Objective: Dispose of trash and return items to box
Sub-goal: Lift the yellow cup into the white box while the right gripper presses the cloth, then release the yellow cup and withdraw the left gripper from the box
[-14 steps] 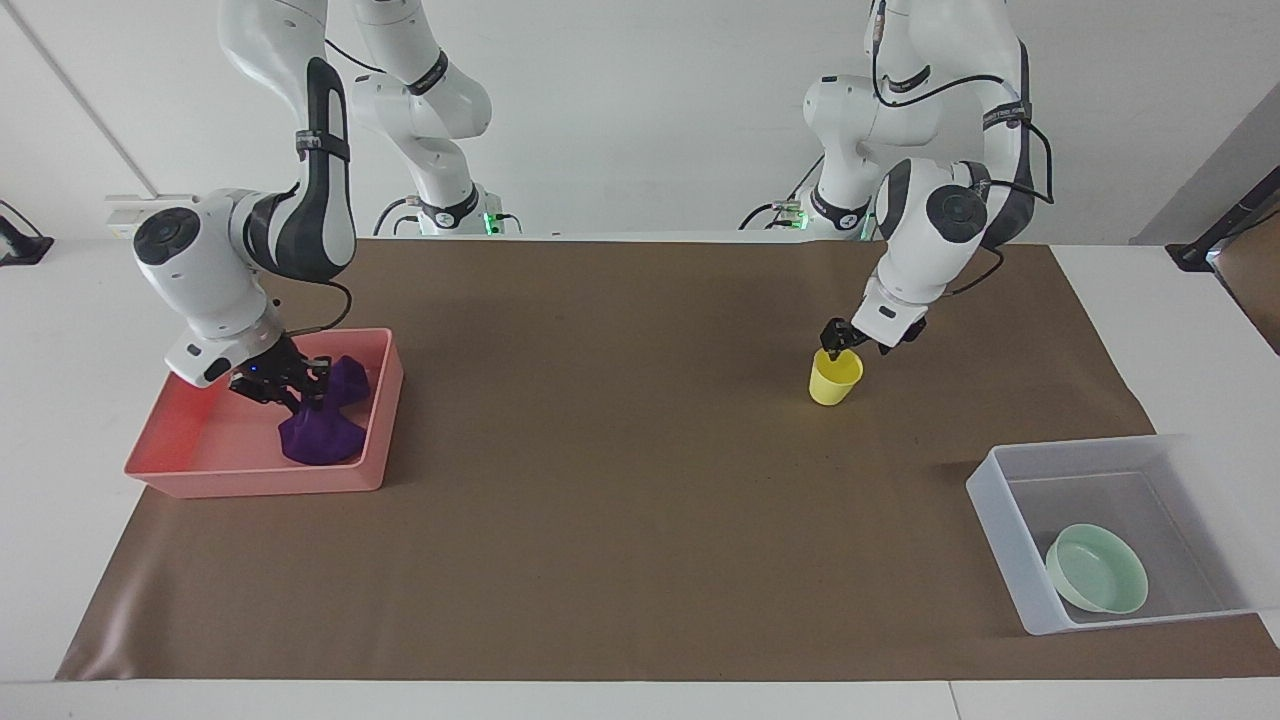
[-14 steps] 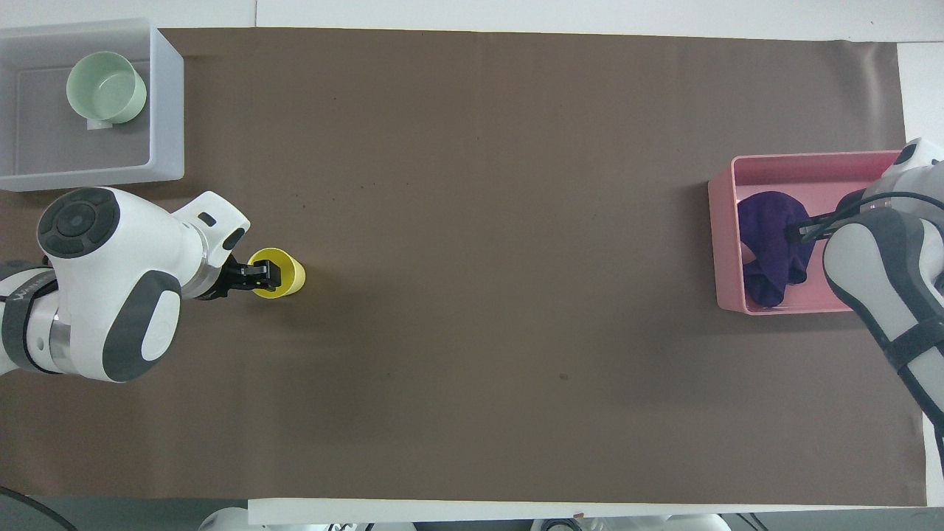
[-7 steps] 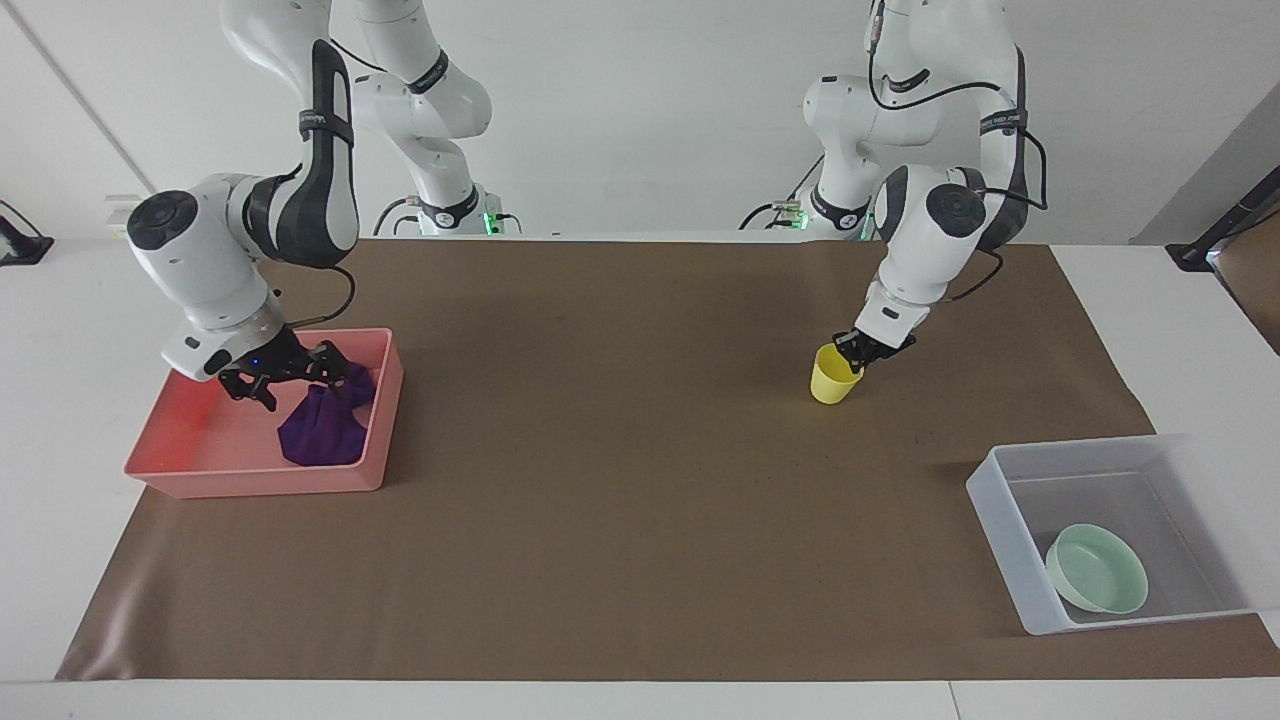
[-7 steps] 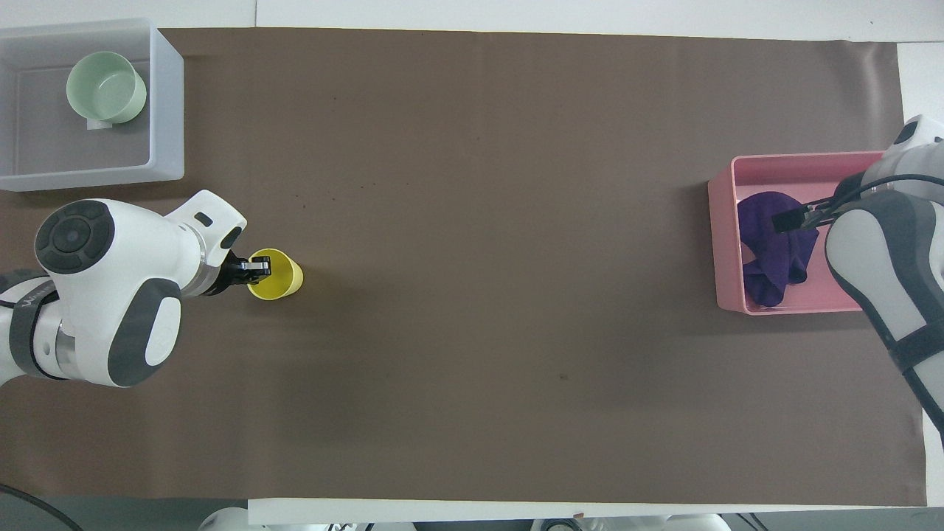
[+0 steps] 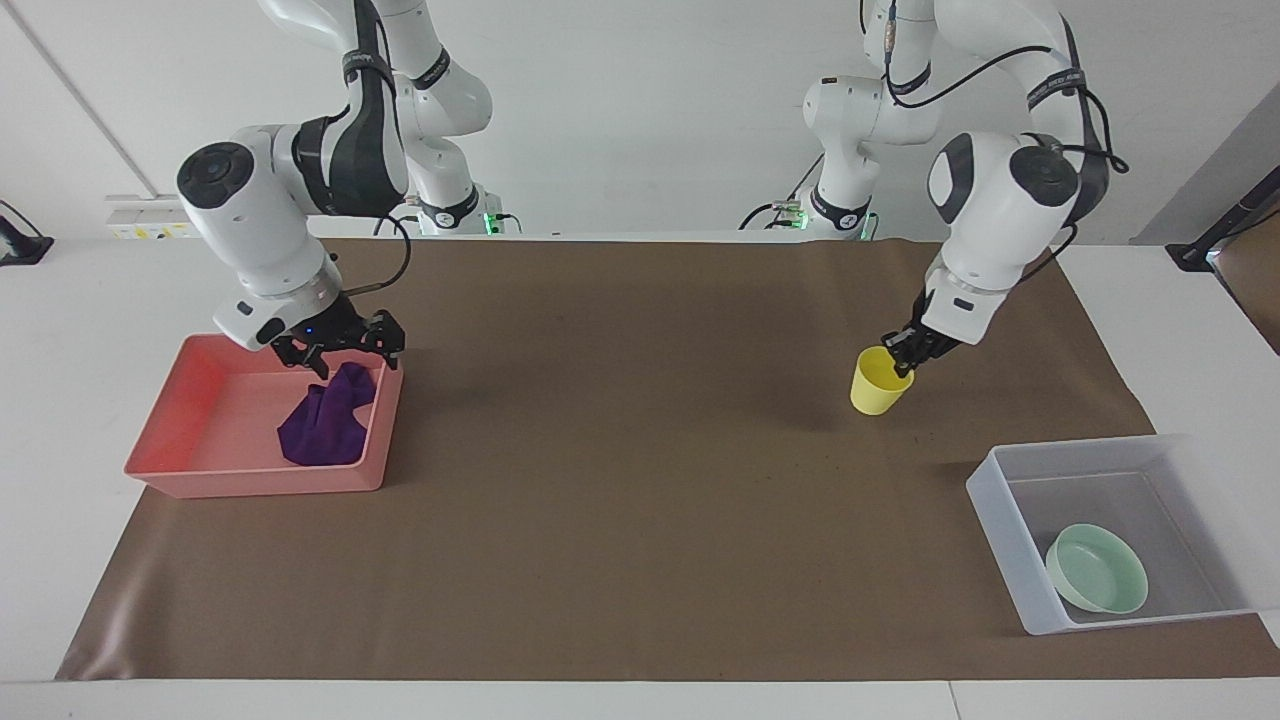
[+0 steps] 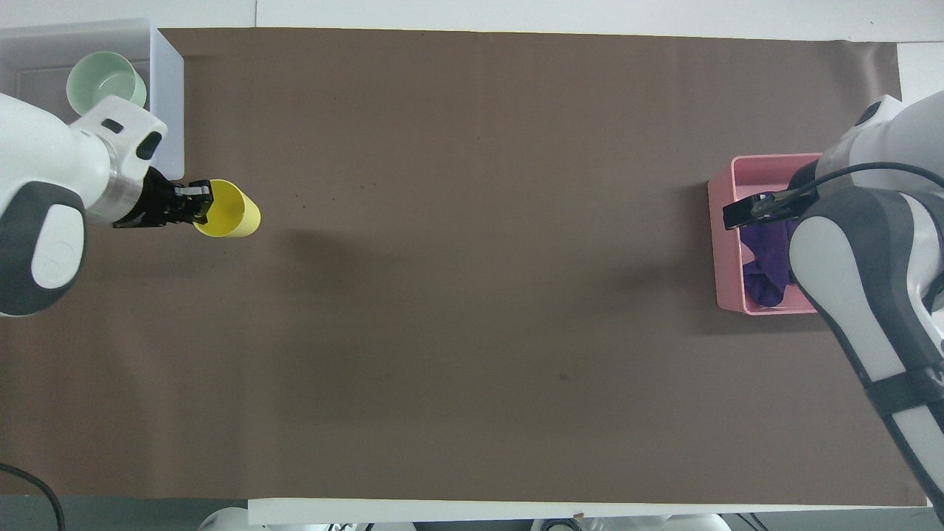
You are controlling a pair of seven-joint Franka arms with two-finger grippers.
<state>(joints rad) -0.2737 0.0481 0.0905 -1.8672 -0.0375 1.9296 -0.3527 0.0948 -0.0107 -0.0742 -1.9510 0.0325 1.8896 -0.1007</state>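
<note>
One purple cloth wad (image 5: 323,425), crumpled in soft folds, is lying in the pink tray (image 5: 190,440) near the worktop (image 5: 620,480) edge at the right arm's end. We are seeing the right pincer (image 5: 340,345) hanging over the tray's rim, fingers apart and empty. One yellow tapered cup (image 5: 878,381) is hanging tilted over the worktop, the left pincer (image 5: 905,352) clamped on its rim. One mint-green bowl (image 5: 1097,581) is sitting in the single translucent box (image 5: 1000,520) at the corner at the left arm's end.
</note>
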